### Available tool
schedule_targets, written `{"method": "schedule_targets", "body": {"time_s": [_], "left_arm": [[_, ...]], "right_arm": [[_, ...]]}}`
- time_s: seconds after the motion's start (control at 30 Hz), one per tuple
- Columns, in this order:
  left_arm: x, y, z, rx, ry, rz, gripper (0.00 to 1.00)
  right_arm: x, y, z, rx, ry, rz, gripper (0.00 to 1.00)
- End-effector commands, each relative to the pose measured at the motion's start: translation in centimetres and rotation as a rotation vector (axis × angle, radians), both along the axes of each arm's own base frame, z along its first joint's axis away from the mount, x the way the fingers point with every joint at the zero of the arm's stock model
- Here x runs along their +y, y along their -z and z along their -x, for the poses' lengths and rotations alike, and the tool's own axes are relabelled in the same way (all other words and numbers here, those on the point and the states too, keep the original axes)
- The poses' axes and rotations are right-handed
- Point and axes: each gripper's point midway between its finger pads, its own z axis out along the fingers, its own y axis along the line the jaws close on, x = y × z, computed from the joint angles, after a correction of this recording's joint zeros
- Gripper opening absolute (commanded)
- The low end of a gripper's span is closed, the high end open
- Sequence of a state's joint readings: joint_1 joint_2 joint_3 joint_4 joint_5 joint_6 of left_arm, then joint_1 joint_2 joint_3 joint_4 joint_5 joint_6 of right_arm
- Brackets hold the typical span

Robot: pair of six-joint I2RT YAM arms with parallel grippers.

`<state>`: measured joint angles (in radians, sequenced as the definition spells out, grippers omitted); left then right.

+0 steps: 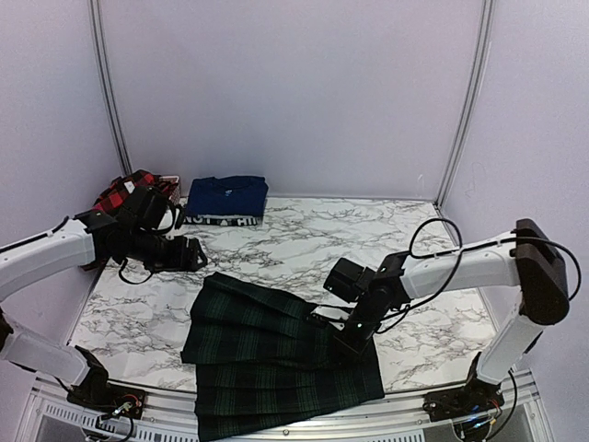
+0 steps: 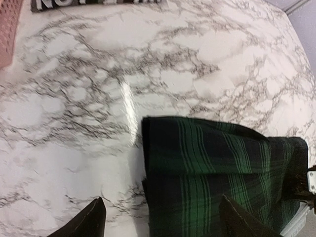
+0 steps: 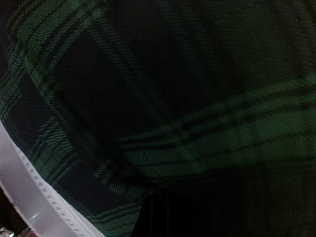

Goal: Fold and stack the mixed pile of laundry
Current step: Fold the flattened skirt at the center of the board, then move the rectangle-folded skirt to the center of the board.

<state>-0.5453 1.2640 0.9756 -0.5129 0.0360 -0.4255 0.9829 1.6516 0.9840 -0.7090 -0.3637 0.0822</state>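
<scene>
The dark green plaid piece (image 1: 276, 354) lies spread flat at the table's near middle, partly folded over itself. My right gripper (image 1: 345, 343) is down on its right part, shut, with the cloth (image 3: 187, 98) creasing toward the dark fingers (image 3: 197, 217). My left gripper (image 1: 190, 254) hovers open to the far left of the plaid; in the left wrist view its gripper (image 2: 163, 219) straddles the plaid's (image 2: 222, 168) left edge from above. A folded navy piece (image 1: 227, 195) with a white lettered band (image 2: 94, 4) rests at the back. The red-and-black checked shirt (image 1: 118, 193) sits at the far left.
A pink perforated basket (image 2: 7, 29) stands at the back left, holding the checked shirt. The marble table (image 1: 304, 239) is closed in by pale walls. A metal rail (image 3: 29, 197) runs along the near edge, just under the plaid's hem.
</scene>
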Motion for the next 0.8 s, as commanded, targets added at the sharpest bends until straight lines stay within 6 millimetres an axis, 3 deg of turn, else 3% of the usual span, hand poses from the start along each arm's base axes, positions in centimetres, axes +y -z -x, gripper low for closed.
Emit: {"method": "schedule_targets", "body": {"time_s": [0.0, 0.1, 0.2, 0.33, 0.43, 0.6, 0.67, 0.77], "left_arm": [[-4.3, 3.3, 2.8, 0.073, 0.087, 0.024, 0.8], [-5.0, 7.1, 3.4, 0.148, 0.058, -0.03, 0.75], [-4.6, 10.7, 2.1, 0.194, 0.0, -0.114, 0.68], [-5.3, 12.8, -2.1, 0.22, -0.038, -0.156, 0.6], [-5.7, 13.5, -6.6, 0.22, -0.057, -0.151, 0.54], [-6.0, 12.3, -14.5, 0.209, -0.064, -0.139, 0.54], [-6.0, 9.7, -16.1, 0.195, -0.062, -0.095, 0.57], [-4.6, 5.0, -16.0, 0.138, -0.107, -0.029, 0.76]], "right_arm": [[2.2, 1.6, -2.1, 0.008, 0.067, -0.026, 0.0], [2.2, 2.5, -3.5, 0.017, 0.108, -0.021, 0.0], [2.2, 3.1, -5.0, 0.042, 0.159, -0.047, 0.0], [2.9, 3.8, -7.8, 0.034, 0.192, -0.051, 0.0], [3.6, 4.1, -10.0, 0.025, 0.214, -0.049, 0.0], [2.3, 2.6, -15.0, -0.02, 0.312, -0.073, 0.0], [1.7, 1.1, -16.5, -0.063, 0.326, -0.089, 0.0], [1.9, -1.4, -17.7, -0.117, 0.297, -0.134, 0.0]]}}
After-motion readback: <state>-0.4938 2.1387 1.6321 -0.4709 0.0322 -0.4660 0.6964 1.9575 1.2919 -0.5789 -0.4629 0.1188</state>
